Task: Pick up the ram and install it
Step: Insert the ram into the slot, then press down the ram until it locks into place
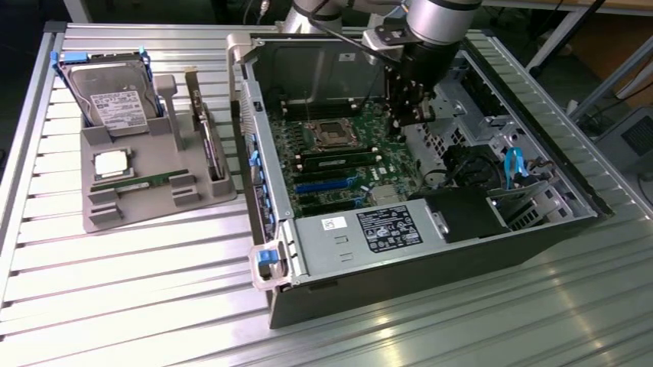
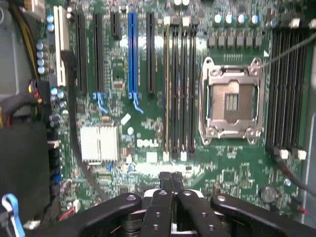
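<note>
Spanning the scene is a slatted metal tabletop (image 1: pixel 122 306), and on it lies an open computer case (image 1: pixel 429 252) with its green motherboard (image 1: pixel 347 164) facing up. Toward the exterior view's left of the case sits a grey holder tray (image 1: pixel 138 206), carrying a silver hard drive (image 1: pixel 115 99) propped at its far end and a square silver processor chip (image 1: pixel 112 163) lying flat nearer the middle. The robot arm (image 1: pixel 439 23) reaches down into the case above the motherboard, well apart from the tray. In the wrist view the tool (image 2: pixel 171 180) hangs over the board with its black fingers (image 2: pixel 165 178) pressed together and nothing between them, just beside the row of long memory slots (image 2: pixel 178 89) and near the empty silver processor socket (image 2: pixel 232 101). The ram (image 1: pixel 143 182), a thin green stick, lies in the tray just in front of the processor chip, untouched by the tool.
</note>
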Controlling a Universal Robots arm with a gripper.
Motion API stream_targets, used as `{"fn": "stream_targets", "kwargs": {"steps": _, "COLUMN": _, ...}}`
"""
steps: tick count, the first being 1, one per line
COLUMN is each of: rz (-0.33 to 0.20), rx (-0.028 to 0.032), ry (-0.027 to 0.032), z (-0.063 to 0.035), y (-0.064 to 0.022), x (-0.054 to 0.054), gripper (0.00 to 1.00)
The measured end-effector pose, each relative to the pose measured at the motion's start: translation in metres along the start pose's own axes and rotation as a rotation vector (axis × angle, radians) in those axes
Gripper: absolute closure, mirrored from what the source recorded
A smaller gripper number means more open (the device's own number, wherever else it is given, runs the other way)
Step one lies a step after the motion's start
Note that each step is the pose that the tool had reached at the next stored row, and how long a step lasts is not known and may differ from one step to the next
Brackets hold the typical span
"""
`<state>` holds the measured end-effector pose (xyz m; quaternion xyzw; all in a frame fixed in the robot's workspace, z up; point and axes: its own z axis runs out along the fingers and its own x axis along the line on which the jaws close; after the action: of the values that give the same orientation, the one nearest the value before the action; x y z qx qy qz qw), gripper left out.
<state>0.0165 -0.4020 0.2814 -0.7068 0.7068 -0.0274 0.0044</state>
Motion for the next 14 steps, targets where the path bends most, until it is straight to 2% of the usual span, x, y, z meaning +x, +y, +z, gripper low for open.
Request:
{"fn": "stream_targets", "kwargs": {"steps": 8, "rz": 0.0, "rx": 0.0001, "ry": -0.0002, "z": 0.0001, "y": -0.0002, "x": 0.0, "gripper": 0.9}}
{"fn": "stream_targets", "kwargs": {"steps": 9, "rz": 0.0, "rx": 0.0001, "ry": -0.0003, "z": -0.0003, "y": 0.0105, "x": 0.0, "gripper": 0.9}}
{"fn": "stream_targets", "kwargs": {"steps": 10, "rz": 0.0, "rx": -0.0034, "ry": 0.0062, "z": 0.0011, "y": -0.0006, "x": -0.001, "gripper": 0.9}}
{"fn": "stream_targets", "kwargs": {"steps": 11, "rz": 0.015, "rx": -0.0054, "ry": 0.0087, "z": 0.0019, "y": -0.0006, "x": -0.001, "gripper": 0.9}}
{"fn": "stream_targets", "kwargs": {"steps": 14, "rz": 0.021, "rx": -0.0057, "ry": 0.0082, "z": 0.0015, "y": 0.0097, "x": -0.001, "gripper": 0.9}}
